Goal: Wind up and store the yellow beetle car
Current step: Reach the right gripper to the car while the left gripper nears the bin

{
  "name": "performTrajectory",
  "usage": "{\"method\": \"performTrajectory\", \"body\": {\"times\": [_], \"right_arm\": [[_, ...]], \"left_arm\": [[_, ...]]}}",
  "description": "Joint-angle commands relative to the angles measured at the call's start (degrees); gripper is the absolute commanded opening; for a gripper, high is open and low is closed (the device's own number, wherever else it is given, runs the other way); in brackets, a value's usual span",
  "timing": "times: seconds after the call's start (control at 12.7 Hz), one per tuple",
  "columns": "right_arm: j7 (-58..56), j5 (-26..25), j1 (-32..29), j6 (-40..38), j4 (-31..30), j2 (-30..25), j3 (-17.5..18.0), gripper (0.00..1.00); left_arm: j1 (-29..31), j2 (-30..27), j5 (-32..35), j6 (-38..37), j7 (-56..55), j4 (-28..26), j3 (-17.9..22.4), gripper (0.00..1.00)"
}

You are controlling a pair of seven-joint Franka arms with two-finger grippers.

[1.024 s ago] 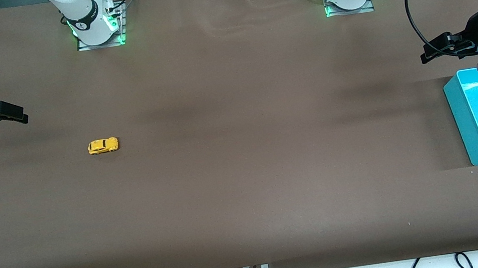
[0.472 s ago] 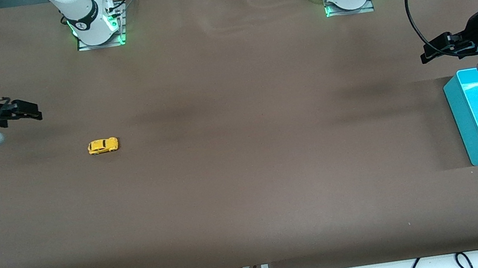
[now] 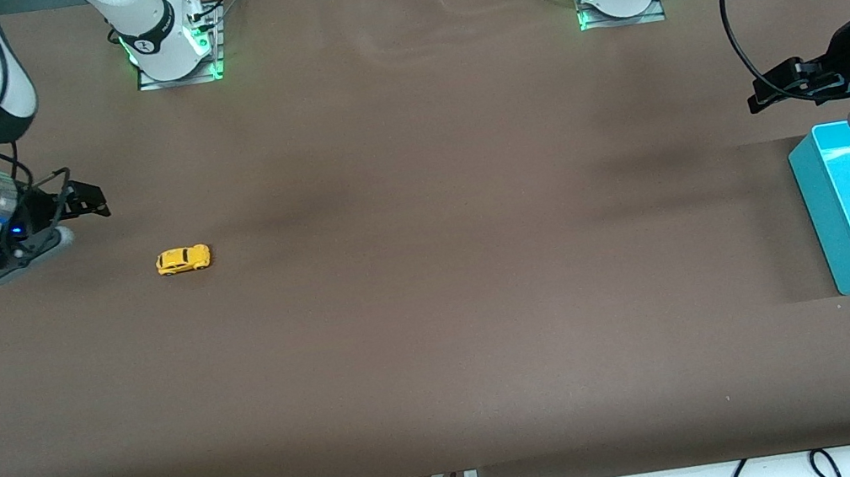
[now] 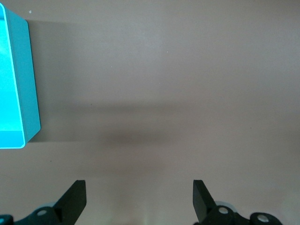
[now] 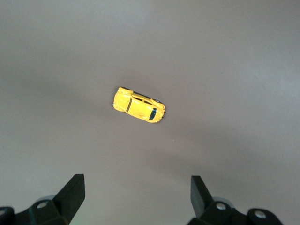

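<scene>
I'm centring the empty, wide-open right gripper (image 3: 98,207) over the yellow beetle car (image 3: 183,260), aligning fingers across its narrow body; the left gripper (image 3: 762,93) is waiting, open and empty.

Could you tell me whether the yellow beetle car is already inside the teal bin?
No, the yellow beetle car sits on the bare table toward the right arm's end, well apart from the teal bin at the left arm's end.

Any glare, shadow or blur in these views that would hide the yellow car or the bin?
Front view: even light, soft broad shadow bands on the table, yellow beetle car sharp. Right wrist view: car crisp, darker toward the corners. Left wrist view: teal bin interior glares bright, a faint shadow smudge beside it.
</scene>
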Motion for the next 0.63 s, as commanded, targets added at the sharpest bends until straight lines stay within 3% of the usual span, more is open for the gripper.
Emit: {"method": "performTrajectory", "body": {"times": [0.0,0.24,0.55], "right_arm": [[-14.77,-0.62,-0.71,4.60,-2.64,1.59,1.70,1.00],[-29.91,-0.71,-0.71,12.23,-3.42,6.25,2.23,1.00],[-47.39,-0.80,-0.71,24.96,-10.36,9.69,4.24,1.00]], "left_arm": [[-0.20,-0.03,0.54,0.00,1.15,0.26,-0.35,1.00],[-1.08,0.32,1.33,0.00,4.72,0.26,-0.35,1.00],[-1.52,1.02,1.25,-1.40,14.58,0.26,-0.35,1.00]]}}
